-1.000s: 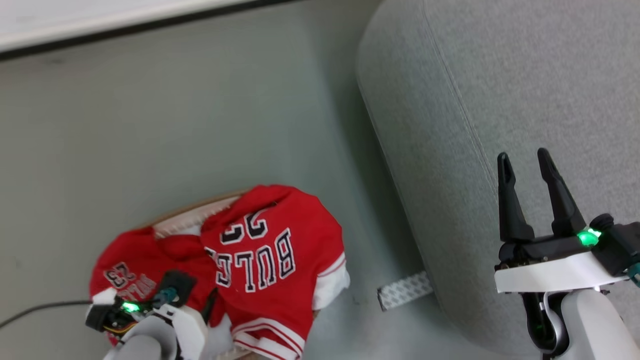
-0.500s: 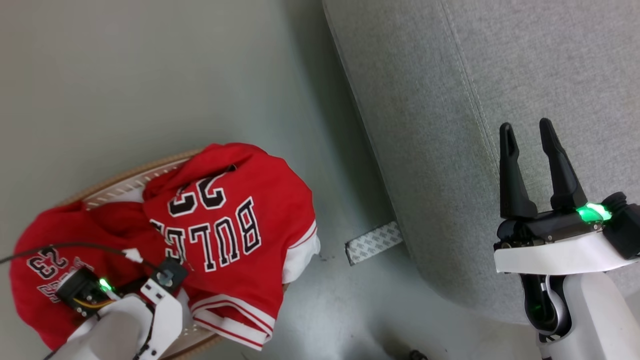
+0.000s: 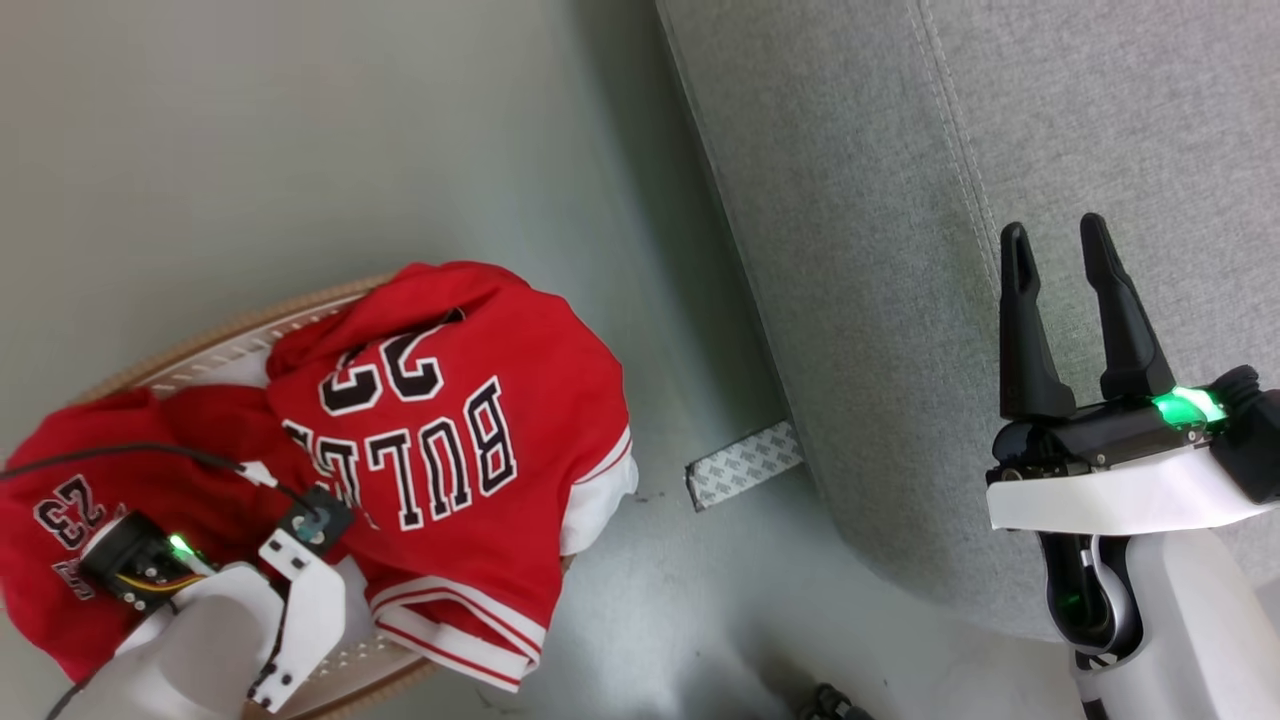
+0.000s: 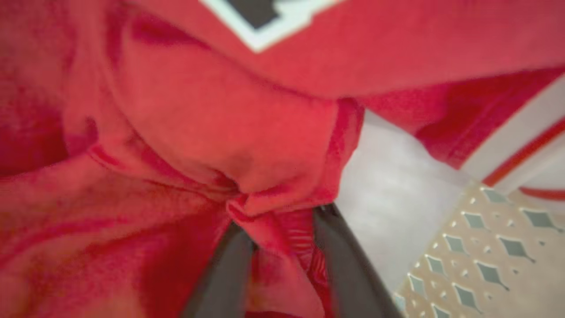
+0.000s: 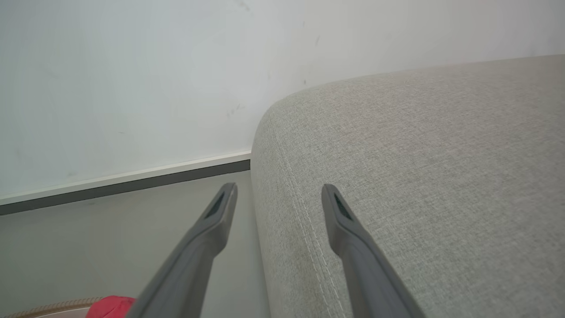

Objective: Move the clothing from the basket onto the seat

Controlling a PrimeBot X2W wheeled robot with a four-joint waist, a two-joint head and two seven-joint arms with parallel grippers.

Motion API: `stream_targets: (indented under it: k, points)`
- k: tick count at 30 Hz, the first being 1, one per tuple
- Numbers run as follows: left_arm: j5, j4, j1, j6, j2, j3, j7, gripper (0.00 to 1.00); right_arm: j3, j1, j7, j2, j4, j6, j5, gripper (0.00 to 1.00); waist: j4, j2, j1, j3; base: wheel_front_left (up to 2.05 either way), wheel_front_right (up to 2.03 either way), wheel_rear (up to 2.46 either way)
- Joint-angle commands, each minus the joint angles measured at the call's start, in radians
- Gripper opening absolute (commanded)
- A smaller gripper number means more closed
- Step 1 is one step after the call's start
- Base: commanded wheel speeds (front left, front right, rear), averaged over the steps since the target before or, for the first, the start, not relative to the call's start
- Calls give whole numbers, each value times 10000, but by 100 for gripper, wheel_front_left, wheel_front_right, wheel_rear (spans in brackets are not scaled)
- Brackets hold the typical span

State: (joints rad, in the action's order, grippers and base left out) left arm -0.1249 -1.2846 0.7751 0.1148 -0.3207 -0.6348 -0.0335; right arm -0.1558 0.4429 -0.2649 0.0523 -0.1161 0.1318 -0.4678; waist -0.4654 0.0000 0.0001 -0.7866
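Observation:
The clothing lies heaped in the basket [image 3: 220, 330]: a red jersey [image 3: 450, 440] lettered "BULLS 23" on top, and red shorts [image 3: 60, 540] hanging over the left rim. My left gripper [image 4: 282, 225] is pushed down into the heap between the two. Its dark fingers [image 4: 340, 260] pinch a bunched fold of red cloth; which garment I cannot tell. The basket's perforated wall [image 4: 485, 265] shows beside it. My right gripper [image 3: 1055, 240] hangs open and holds nothing, over the rounded edge of the grey seat [image 3: 1000, 120], also seen from the right wrist [image 5: 441, 176].
A grey patterned strip [image 3: 745, 465] lies on the floor at the seat's base. A black cable [image 3: 120, 455] runs over the shorts to my left wrist. A white wall with a dark baseboard [image 5: 123, 183] stands beyond the seat. Bare floor separates basket and seat.
The head camera has shifted, so the whole picture moved. My left gripper has sunk deeper into the clothing and its fingers have closed in on a fold. The right gripper stays open.

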Motion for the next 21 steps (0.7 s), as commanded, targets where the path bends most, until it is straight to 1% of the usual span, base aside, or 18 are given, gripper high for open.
stream_targets:
  k: [1,4,7,14,19,21]
  points:
    - [107,-27,-42,21,54,-7,113,0,-1,78,9,-25,-39,-21,80,100,57,0,-1,135,0,0,0]
    - [264,-29,-196,49,228,-11,319,0,26,80,9,-22,-76,-21,180,100,172,0,-1,491,0,0,0]
    - [468,-32,-399,36,543,31,510,0,118,-86,9,-19,-191,-21,340,100,403,0,-1,1088,0,0,0]
    - [1153,-38,-1101,49,1555,330,1245,0,299,-511,9,-9,-532,-21,986,100,1330,0,-1,3042,0,0,0]
    - [1712,-36,-1645,22,2036,647,2034,0,303,-885,9,0,-730,-21,1383,100,2000,0,-1,4374,0,0,0]
    - [1899,-16,-1804,5,2134,779,2326,0,307,-1066,9,-1,-801,-21,1485,100,2244,0,-1,4827,0,0,0]
